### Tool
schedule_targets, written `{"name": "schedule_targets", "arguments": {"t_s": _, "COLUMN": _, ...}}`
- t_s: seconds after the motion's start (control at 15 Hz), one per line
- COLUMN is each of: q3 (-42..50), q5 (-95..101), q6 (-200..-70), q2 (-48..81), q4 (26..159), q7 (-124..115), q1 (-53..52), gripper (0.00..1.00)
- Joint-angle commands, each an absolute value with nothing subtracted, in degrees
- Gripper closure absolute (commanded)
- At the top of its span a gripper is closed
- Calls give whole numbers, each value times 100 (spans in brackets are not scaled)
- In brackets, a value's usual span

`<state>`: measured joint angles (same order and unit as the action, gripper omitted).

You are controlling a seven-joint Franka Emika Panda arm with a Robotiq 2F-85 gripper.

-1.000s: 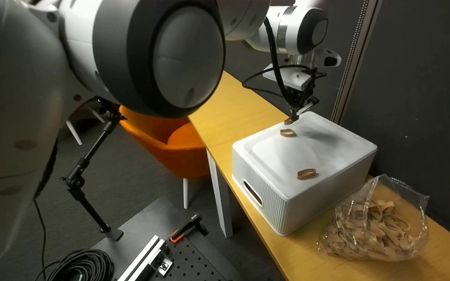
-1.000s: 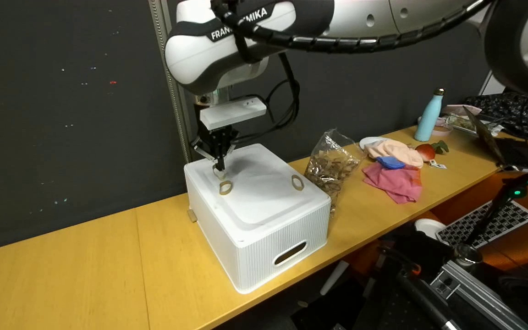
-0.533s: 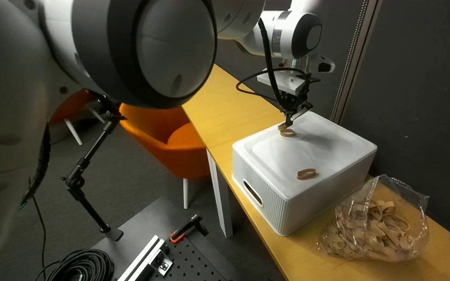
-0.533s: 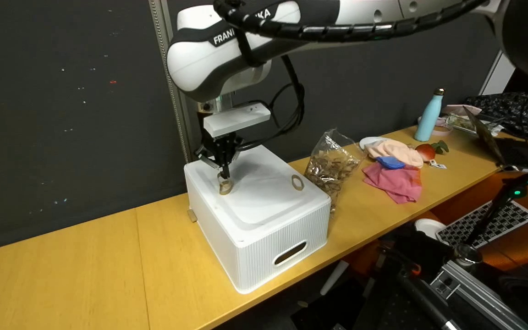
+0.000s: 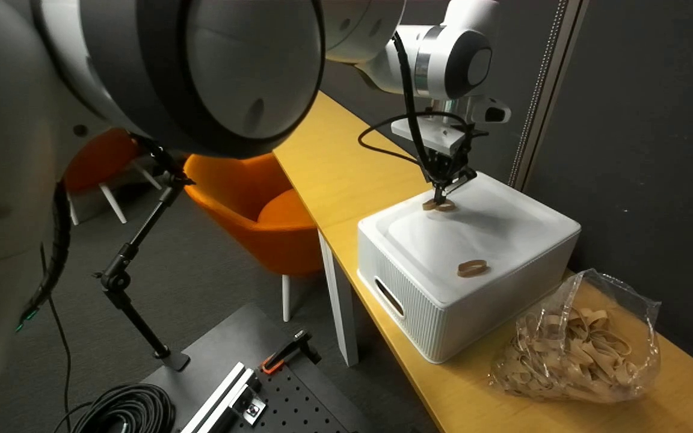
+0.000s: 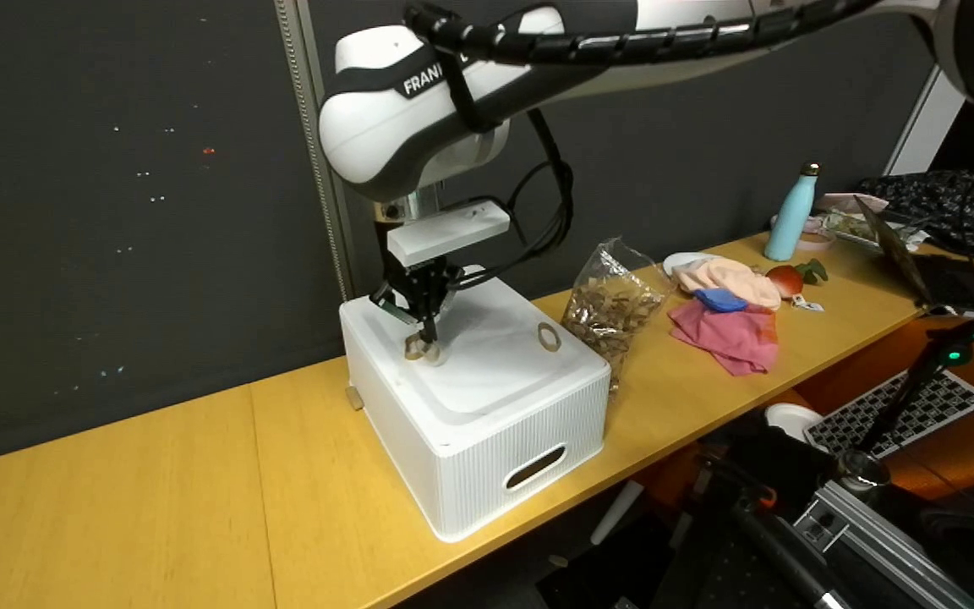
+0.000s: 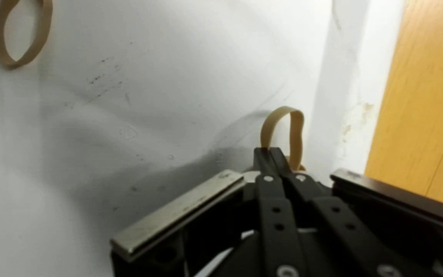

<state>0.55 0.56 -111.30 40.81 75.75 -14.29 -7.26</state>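
Gripper (image 7: 269, 150) pinches tan band (image 7: 297, 134), second band (image 5: 447, 206) beside; loose band (image 5: 472, 269) at gripper's five o'clock in an exterior view, bag (image 5: 581, 361) beyond. White box (image 5: 485, 322) on table (image 5: 352, 162); orange chair (image 5: 244, 222), nine o'clock.

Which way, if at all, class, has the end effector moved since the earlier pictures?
Yes: in an exterior view, against the unmoved white box, the end effector has moved down and rightward.

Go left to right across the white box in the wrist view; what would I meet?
Loose tan band, second tan band pinched in the gripper, then, past the right edge of the box, the wooden tabletop.
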Motion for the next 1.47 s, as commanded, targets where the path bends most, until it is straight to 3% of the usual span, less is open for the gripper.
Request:
{"name": "schedule_targets", "arguments": {"t_s": 0.0, "q3": 14, "q5": 20, "q6": -11178, "q2": 4011, "q4": 7689, "q7": -1438, "q1": -719, "gripper": 100}}
{"name": "schedule_targets", "arguments": {"t_s": 0.27, "q3": 15, "q5": 23, "q6": -11253, "q2": 4051, "q4": 7670, "q7": -1406, "q1": -707, "gripper": 100}}
{"name": "schedule_targets", "arguments": {"t_s": 0.47, "q3": 24, "q5": 30, "q6": -11250, "q2": 4166, "q4": 7554, "q7": -1385, "q1": -691, "gripper": 70}}
{"name": "schedule_targets", "arguments": {"t_s": 0.67, "q3": 35, "q5": 37, "q6": -11221, "q2": 4291, "q4": 7437, "q7": -1365, "q1": -671, "gripper": 55}}
{"name": "schedule_targets", "arguments": {"t_s": 1.07, "q3": 37, "q5": 52, "q6": -11228, "q2": 4460, "q4": 7221, "q7": -1326, "q1": -655, "gripper": 47}}
{"name": "schedule_targets", "arguments": {"t_s": 1.2, "q3": 39, "q5": 55, "q6": -11241, "q2": 4505, "q4": 7179, "q7": -1323, "q1": -655, "gripper": 59}}
{"name": "schedule_targets", "arguments": {"t_s": 1.27, "q3": 41, "q5": 59, "q6": -11247, "q2": 4519, "q4": 7169, "q7": -1315, "q1": -656, "gripper": 74}}
{"name": "schedule_targets", "arguments": {"t_s": 1.4, "q3": 43, "q5": 54, "q6": -11260, "q2": 4537, "q4": 7154, "q7": -1315, "q1": -651, "gripper": 90}}
